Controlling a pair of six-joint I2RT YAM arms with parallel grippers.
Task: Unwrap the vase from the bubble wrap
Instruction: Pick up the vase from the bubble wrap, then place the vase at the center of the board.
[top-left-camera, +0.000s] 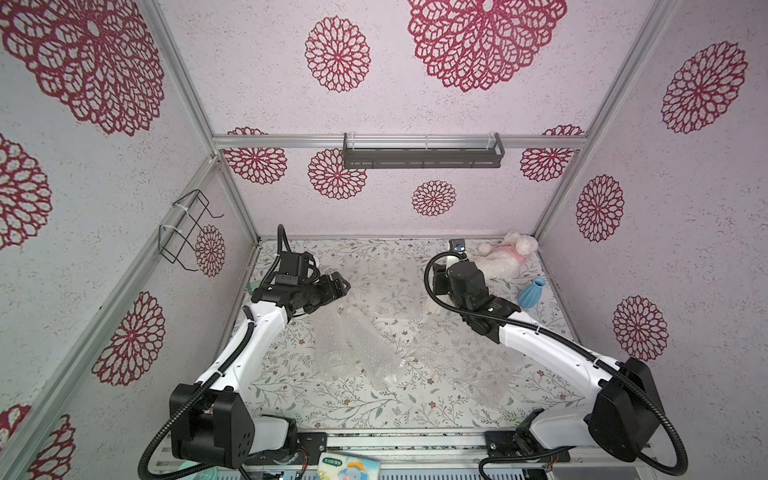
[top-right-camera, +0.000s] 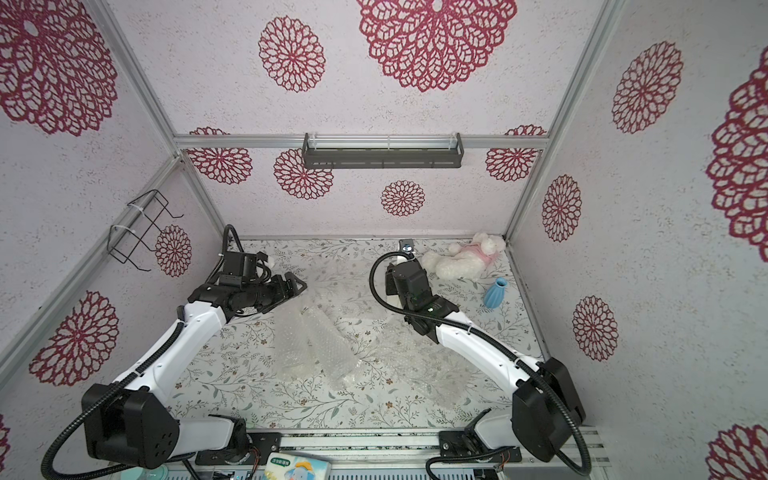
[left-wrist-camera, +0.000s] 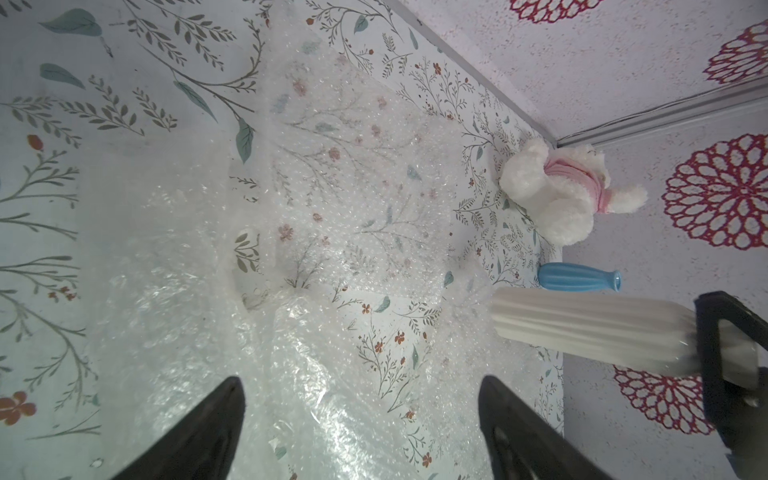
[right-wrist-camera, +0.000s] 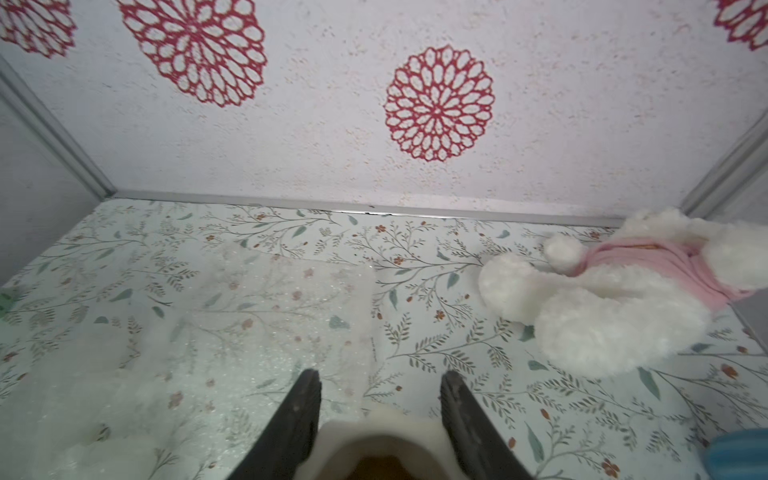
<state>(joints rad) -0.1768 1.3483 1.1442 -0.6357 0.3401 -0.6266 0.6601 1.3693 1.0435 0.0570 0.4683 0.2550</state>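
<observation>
A white ribbed vase (left-wrist-camera: 582, 328) is bare of wrap, and my right gripper (right-wrist-camera: 380, 376) is shut on its neck; its cream mouth (right-wrist-camera: 382, 436) shows between the fingers. In a top view only its base (top-left-camera: 438, 306) peeks out under the right wrist. The clear bubble wrap (top-left-camera: 361, 345) (top-right-camera: 316, 345) lies crumpled and spread over the middle of the floral table (top-left-camera: 291, 399). My left gripper (top-left-camera: 345, 286) (left-wrist-camera: 361, 386) hovers over the wrap's far left part, open, with nothing between its fingers.
A blue ribbed vase (top-left-camera: 533, 294) stands near the right wall. A white plush toy in pink (top-left-camera: 505, 257) lies in the far right corner. A wire rack (top-left-camera: 187, 232) hangs on the left wall, a grey shelf (top-left-camera: 422, 151) on the back wall.
</observation>
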